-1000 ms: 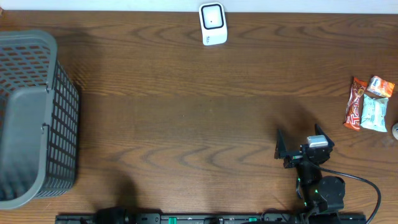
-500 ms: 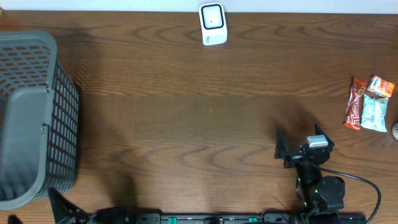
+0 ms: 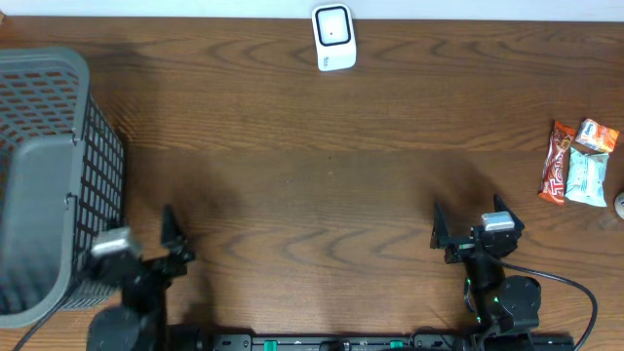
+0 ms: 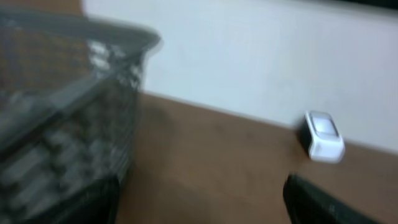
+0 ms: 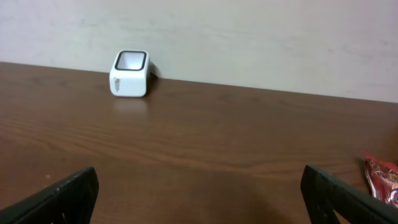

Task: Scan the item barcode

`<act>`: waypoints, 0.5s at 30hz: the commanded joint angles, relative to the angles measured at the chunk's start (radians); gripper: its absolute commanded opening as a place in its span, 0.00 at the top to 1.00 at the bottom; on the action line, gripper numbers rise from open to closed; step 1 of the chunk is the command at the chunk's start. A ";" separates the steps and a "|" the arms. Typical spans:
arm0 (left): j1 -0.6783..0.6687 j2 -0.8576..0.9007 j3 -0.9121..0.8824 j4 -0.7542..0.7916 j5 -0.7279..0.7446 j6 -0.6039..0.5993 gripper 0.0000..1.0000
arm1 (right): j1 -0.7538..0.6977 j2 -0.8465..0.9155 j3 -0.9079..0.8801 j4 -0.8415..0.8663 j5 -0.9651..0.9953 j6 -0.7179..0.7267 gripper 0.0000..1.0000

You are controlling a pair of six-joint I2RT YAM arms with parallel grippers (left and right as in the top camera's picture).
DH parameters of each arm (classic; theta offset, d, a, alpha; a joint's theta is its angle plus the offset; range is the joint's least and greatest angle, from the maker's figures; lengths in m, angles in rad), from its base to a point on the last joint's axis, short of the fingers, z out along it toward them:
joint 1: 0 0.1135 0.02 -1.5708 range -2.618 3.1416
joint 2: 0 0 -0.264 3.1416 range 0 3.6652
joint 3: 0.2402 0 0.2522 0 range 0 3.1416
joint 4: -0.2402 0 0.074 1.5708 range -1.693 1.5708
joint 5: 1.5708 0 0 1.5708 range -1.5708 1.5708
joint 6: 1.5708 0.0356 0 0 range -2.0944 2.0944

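Since nothing is held yet, I judge the job is at its very start, and what matters most is which way the snacks lie from my right pincer (image 3: 469, 216). That pincer sits low in the right half of the overhead frame, with its two fingers spread wide and nothing between them. The long red-brown snack wrapper (image 3: 556, 163) lies on the brown wooden table (image 3: 312, 166) near the right edge of the frame, up and to the right of the right pincer and apart from it. Its long side runs almost up and down the frame, leaning a little. A pale blue packet (image 3: 588, 177) lies just beside it on the right, and a small orange packet (image 3: 598, 135) sits just above that one. In the right wrist view I see only a red corner of the wrapper at the lower right edge, so the pincer is not pointed at it. My left pincer (image 3: 132, 239) is low in the left of the frame, just beside the grey plastic basket (image 3: 49, 185). It is spread wide and empty too, and well apart from the snacks. So I think the right arm should reach. The white box-shaped scanner (image 3: 333, 39) stands at the top middle of the frame, well apart from the snacks. I cannot see a barcode from here.
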 commanded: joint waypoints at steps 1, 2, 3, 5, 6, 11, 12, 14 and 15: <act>-0.010 -0.003 -0.114 0.098 0.105 -0.010 0.16 | -0.003 -0.006 -0.001 -0.004 0.012 0.017 0.01; -0.010 -0.003 -0.143 0.125 0.109 -0.012 0.16 | -0.003 -0.006 -0.001 -0.004 0.012 0.017 0.01; -0.010 -0.003 -0.167 0.144 0.108 -0.022 0.16 | -0.003 -0.006 -0.001 -0.004 0.012 0.017 0.01; -0.010 -0.003 -0.208 0.179 0.108 -0.024 0.16 | -0.003 -0.005 -0.001 -0.004 0.012 0.017 0.01; -0.010 -0.003 -0.226 0.194 0.105 -0.024 0.16 | -0.003 -0.006 -0.001 -0.004 0.012 0.017 0.01; -0.010 -0.003 -0.313 0.255 0.104 -0.024 0.16 | -0.003 -0.005 -0.001 -0.004 0.012 0.017 0.01; -0.011 -0.003 -0.330 0.272 0.099 -0.024 0.16 | -0.003 -0.005 -0.001 -0.004 0.012 0.017 0.01; -0.019 -0.003 -0.364 0.322 0.089 -0.024 0.16 | -0.003 -0.005 -0.001 -0.004 0.012 0.017 0.01; -0.024 -0.003 -0.380 0.348 0.085 -0.024 0.16 | -0.003 -0.005 -0.001 -0.004 0.012 0.017 0.01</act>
